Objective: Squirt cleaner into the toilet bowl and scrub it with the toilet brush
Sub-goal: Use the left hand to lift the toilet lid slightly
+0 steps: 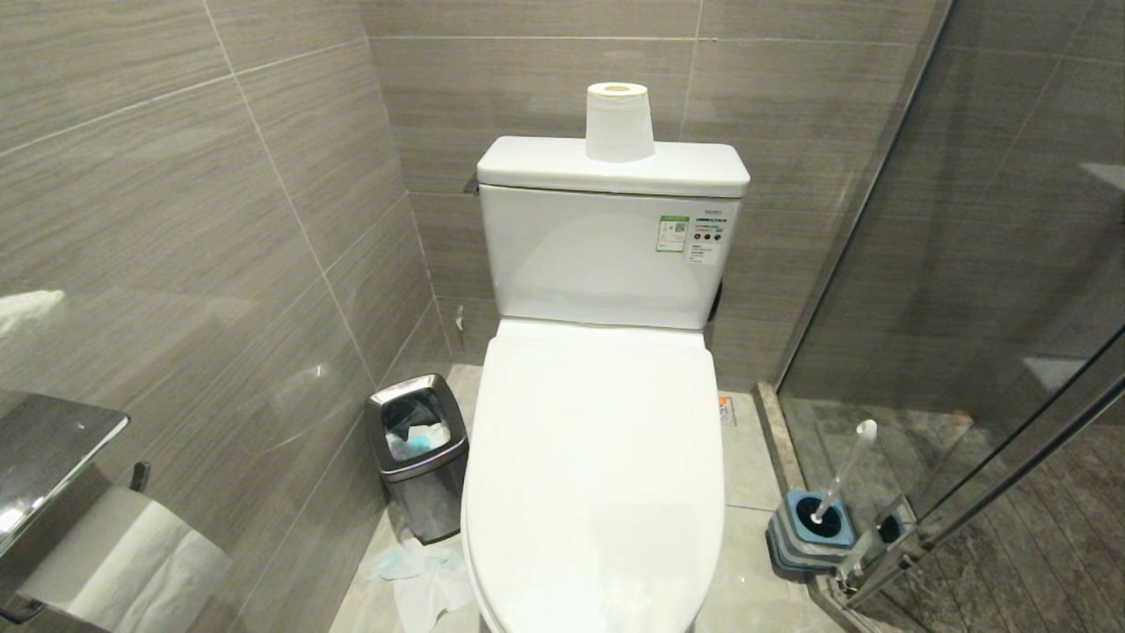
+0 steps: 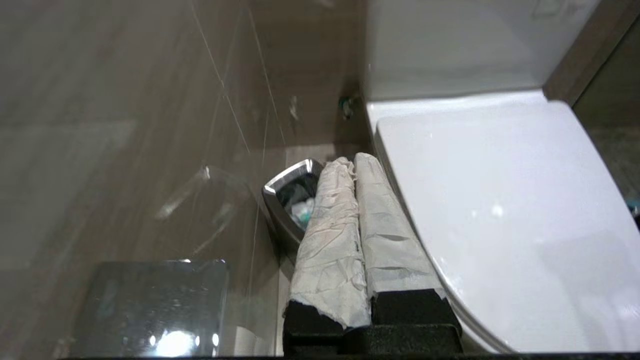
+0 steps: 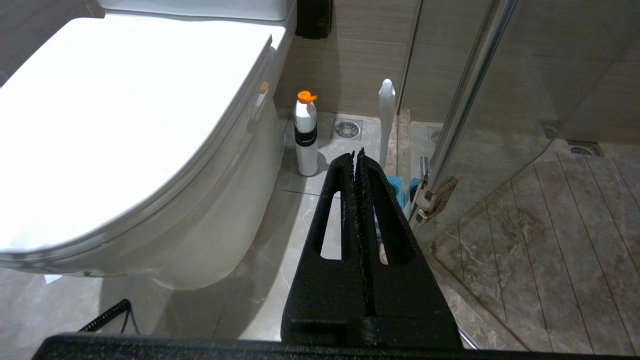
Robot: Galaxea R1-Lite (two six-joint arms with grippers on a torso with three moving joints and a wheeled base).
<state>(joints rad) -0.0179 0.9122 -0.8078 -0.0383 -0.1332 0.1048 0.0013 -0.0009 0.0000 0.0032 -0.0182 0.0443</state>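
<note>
Left hand [image 2: 355,162], its two fingers wrapped in white paper and clenched together on nothing, hangs beside the closed lid [image 2: 500,210] of the toilet, pointing toward a small steel bin [image 2: 290,195] that holds crumpled tissue. Right hand [image 3: 357,155], black with ribbed inner faces, is likewise clenched and empty, above the tiled floor [image 3: 280,280] on the toilet's other side. Just beyond its tips stands the toilet brush [image 3: 386,107], its white handle upright in a blue-topped holder [image 3: 395,187] against the glass shower door [image 3: 500,100]. A white bottle [image 3: 305,135] with an orange cap and a black band stands on the floor between brush and toilet; no writing on it can be read.

Seen from the head, only the left hand's fingertips show, at the left edge. The toilet bowl is hidden under the lowered lid. The tank [image 1: 606,255] bears a green-and-white sticker [image 1: 671,234] and a second label with dark dots; their print is too small to read. A toilet-paper roll [image 1: 619,121] stands on the tank. Tissue [image 1: 422,580] lies on the floor by the bin.
</note>
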